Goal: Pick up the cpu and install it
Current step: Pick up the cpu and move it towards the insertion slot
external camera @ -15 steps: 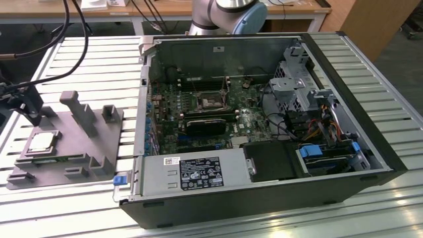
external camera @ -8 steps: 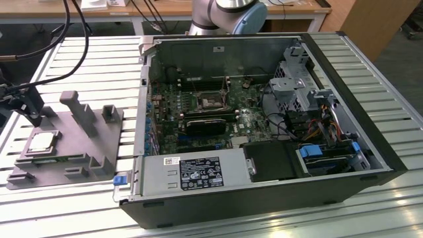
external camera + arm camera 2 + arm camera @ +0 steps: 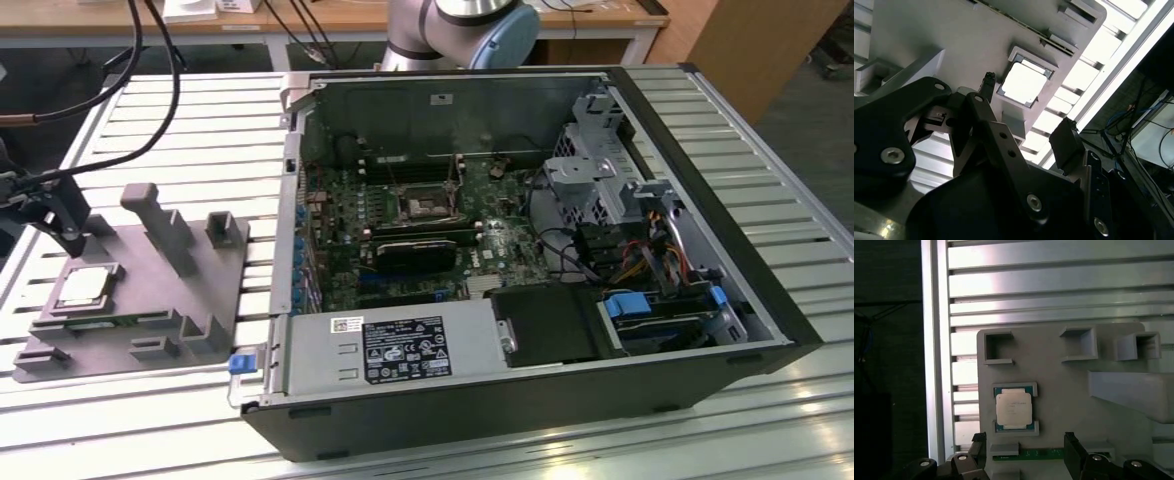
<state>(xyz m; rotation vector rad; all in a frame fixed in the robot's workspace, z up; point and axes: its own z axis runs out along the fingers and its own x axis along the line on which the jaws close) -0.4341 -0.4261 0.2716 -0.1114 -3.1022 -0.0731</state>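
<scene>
**Spotter:** What are you working on, surface-wise?

**Operator:** I've got a slatted aluminium table [image 3: 160, 130], ribs running across it, bright glare on the metal. Behind it there's a wooden bench [image 3: 334, 18] and the arm's base [image 3: 461, 25], with black cables [image 3: 150, 90] drooping in from the exterior view's left.

**Spotter:** And on the table?

**Operator:** An open computer case [image 3: 534, 400] lying on its side, green motherboard [image 3: 387, 215] exposed, dark metal-framed socket [image 3: 424, 207] near its middle. On the exterior view's left of the case I see a grey plastic block [image 3: 154, 310] with upright posts.

**Spotter:** The cpu?

**Operator:** The cpu [image 3: 83, 287] lies flat in a shallow framed recess on that block, well apart from the socket. In the first wrist view the cpu [image 3: 1014, 407] is a small square, shiny silver lid, thin green rim showing at the edges. In the second wrist view it [image 3: 1024, 82] flares almost white.

**Spotter:** Gripper?

**Operator:** My gripper [image 3: 67, 240] hangs over the block, near the chip. In both wrist views the gripper [image 3: 1024, 442] [image 3: 1027, 104] has its dark fingers spread wide, nothing between them, and the chip lies clear of the tips, ungrasped.
</scene>
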